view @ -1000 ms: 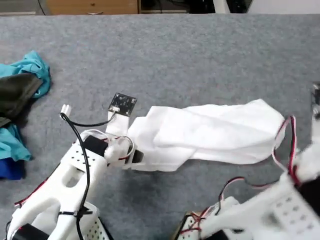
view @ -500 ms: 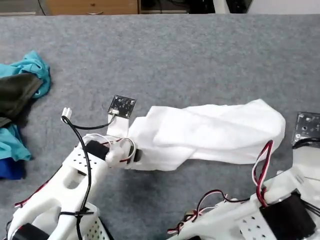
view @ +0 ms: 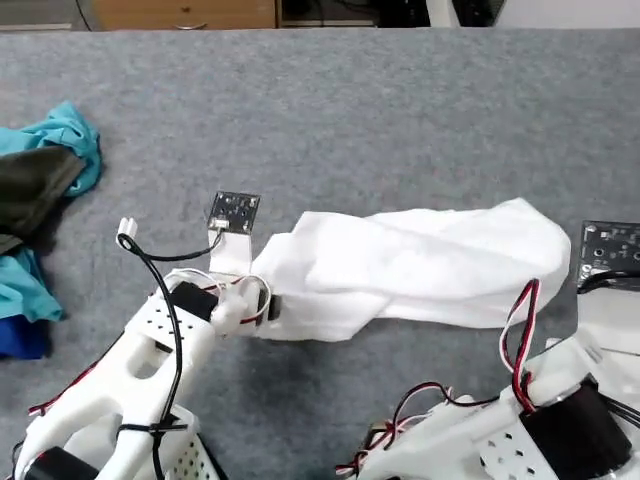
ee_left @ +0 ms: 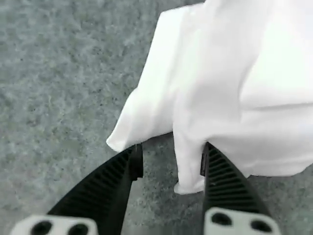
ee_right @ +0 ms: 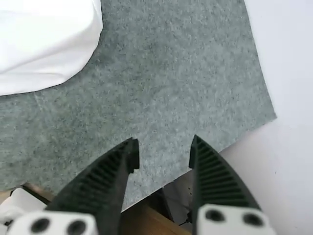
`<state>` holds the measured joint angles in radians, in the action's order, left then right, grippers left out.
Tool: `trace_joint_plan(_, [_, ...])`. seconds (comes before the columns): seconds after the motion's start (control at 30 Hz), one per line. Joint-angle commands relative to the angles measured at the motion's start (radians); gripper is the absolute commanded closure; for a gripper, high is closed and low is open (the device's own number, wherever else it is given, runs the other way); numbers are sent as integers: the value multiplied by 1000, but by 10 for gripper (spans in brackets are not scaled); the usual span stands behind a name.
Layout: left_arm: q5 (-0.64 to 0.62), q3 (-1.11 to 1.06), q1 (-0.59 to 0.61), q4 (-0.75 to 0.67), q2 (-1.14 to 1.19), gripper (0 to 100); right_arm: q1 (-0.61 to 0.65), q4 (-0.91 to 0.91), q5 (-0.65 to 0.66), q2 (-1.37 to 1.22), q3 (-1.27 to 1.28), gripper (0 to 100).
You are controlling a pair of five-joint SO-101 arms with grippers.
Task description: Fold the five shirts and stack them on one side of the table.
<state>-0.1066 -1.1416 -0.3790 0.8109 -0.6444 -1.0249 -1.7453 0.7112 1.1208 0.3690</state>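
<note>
left gripper [ee_left: 171, 159]: fingers apart, straddling a fold at the white shirt [view: 420, 270]'s 8 o'clock corner. right gripper [ee_right: 161, 152]: fingers apart and empty over bare mat [view: 400, 120], near the table's 4 o'clock edge, just past the shirt's end. Shirt lies centre-right, folded lengthwise into a long strip. Suggest the left drops lower and catches all layers before closing, while the right takes the far corner. Shirt pile [view: 40, 190] at 9 o'clock.
</note>
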Motion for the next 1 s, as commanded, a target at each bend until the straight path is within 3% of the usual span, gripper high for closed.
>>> trace_joint_plan(0.0, [43, 37, -41, 133, -15, 798, 21, -15, 3, -1, 4, 824])
trace_joint_plan(0.33, [51, 43, -60, 198, -24, 798, 21, -12, 12, 4, 48, 824])
trace_joint_plan(0.7, [84, 358, -2, 572, -24, 798, 15, -15, 64, 5, 74, 824])
trace_joint_plan(0.8, [152, 305, -9, 540, -15, 798, 15, -15, 64, 5, 74, 824])
trace_joint_plan(0.97, [190, 71, -61, 364, -15, 798, 4, 40, 95, 5, 67, 824])
